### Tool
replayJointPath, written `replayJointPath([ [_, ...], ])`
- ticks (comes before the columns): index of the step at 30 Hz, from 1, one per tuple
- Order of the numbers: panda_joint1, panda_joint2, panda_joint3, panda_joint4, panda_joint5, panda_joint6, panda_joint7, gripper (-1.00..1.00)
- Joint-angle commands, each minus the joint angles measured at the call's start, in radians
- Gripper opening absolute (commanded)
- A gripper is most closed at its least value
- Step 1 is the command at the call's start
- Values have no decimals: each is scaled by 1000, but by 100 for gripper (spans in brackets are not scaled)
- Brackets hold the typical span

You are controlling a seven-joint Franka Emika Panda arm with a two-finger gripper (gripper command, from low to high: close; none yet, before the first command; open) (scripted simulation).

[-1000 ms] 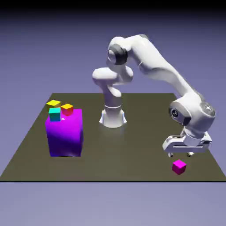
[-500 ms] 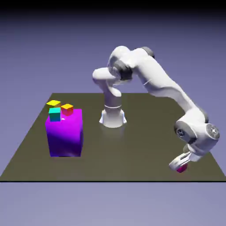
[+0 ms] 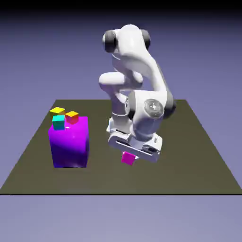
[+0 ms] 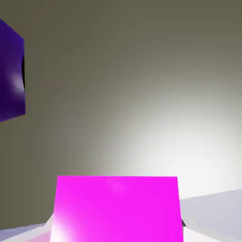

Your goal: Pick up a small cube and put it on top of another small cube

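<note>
A tiny magenta-pink small cube [image 3: 127,159] hangs under my gripper [image 3: 128,158], lifted off the table near its middle. The gripper is shut on it. In the hand view the same cube [image 4: 117,208] fills the bottom middle and the pale fingers show on either side of it. Three other tiny cubes sit on top of the big purple block [image 3: 69,142] at the exterior view's left: yellow [image 3: 57,112], teal [image 3: 58,122] and orange [image 3: 72,116]. The hand view shows none of those three.
The big purple block stands on the dark table [image 3: 198,142] to the exterior view's left of my gripper, and its dark side shows at the left edge of the hand view [image 4: 10,75]. The robot's base [image 3: 121,125] stands behind the gripper.
My gripper came down on the magenta-pink cube at the exterior view's right front, shut on it, lifted it and carried it left to the table's middle.
</note>
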Motion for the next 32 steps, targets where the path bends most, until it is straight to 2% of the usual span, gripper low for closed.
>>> replayJointPath([
  [1, -8, -31, -36, -17, 12, -2, 19, -100],
  [24, -178, -697, -819, -388, 226, -68, 432, -100],
  [29, -165, -666, -838, -544, 245, 109, 400, -100],
  [30, -165, -666, -838, -544, 245, 109, 400, 100],
  [32, -168, -673, -833, -508, 241, 68, 408, 100],
])
